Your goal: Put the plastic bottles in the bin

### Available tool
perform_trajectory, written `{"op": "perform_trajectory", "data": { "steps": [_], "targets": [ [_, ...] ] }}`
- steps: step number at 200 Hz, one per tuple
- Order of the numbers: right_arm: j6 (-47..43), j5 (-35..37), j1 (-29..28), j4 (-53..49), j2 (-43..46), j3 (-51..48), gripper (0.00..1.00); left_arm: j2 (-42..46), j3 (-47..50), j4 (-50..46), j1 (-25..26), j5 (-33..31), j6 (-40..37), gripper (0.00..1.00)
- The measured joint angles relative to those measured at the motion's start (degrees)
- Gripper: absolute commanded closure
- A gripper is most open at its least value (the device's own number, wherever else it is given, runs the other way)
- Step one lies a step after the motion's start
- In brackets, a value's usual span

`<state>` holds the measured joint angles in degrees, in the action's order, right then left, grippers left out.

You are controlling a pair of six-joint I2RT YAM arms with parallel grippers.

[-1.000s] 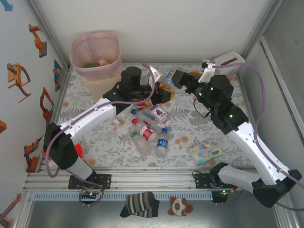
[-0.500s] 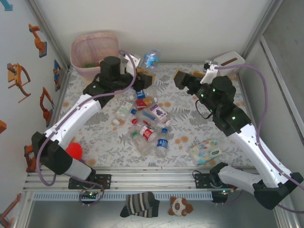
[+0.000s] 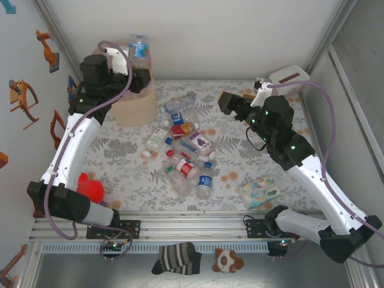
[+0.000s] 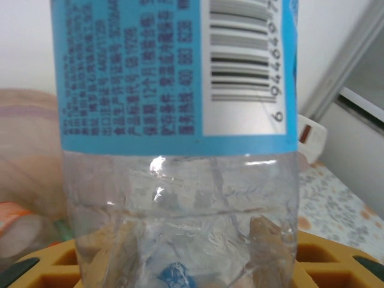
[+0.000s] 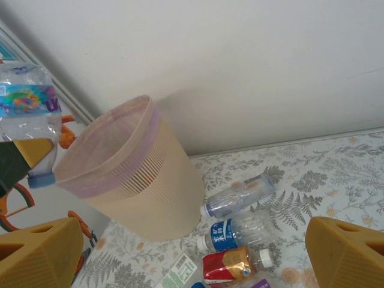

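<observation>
Covering the table (image 3: 114,165) is a pale cloth w/ grey fern print and orange blotches. White walls on three sides, alu frame rails at the near edge. Orange arm-shaped stickers (image 3: 24,99) on the left wall. A striped sock (image 3: 176,258) and a small plush toy (image 3: 228,261) lie on the ledge in front of the bases. A red object (image 3: 90,187) sits by the left arm's lower link.

Bin (image 5: 138,180) stands in the far-left corner, beige, ribbed, pink liner over the rim. Can't tell what's inside.

Left gripper (image 3: 139,61) is clamped on a clear bottle (image 3: 138,47) w/ a blue label, held up over the bin, clear of the rim.

Right gripper (image 3: 221,102) hangs above the far-right part of the table, jaws wide apart, nothing between them.

The other bottles (image 3: 186,156) lie in a loose heap mid-table, mostly on their sides: red, blue and purple labels. Wipes pack (image 3: 261,192) lies near-right of the heap. White tissue box (image 3: 288,77) in the far-right corner.
</observation>
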<state>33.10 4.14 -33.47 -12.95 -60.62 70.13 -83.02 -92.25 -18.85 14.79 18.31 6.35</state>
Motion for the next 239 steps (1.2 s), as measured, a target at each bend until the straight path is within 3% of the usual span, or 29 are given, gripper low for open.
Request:
{"op": "perform_trajectory", "data": {
  "steps": [84,199,239],
  "targets": [
    [0.1,0.0,0.0,-0.6,-0.2,0.0,0.07,-10.4,-11.1,-2.2,-10.7,-3.8,2.2,0.52],
    [0.1,0.3,0.0,-0.9,0.1,0.0,0.07,-26.9,-14.3,-3.6,-13.7,-3.0,6.1,0.52],
    [0.1,0.5,0.0,-1.4,0.7,0.0,0.07,-28.2,-15.3,-4.1,-14.3,-1.4,7.5,0.51]
  ]
}}
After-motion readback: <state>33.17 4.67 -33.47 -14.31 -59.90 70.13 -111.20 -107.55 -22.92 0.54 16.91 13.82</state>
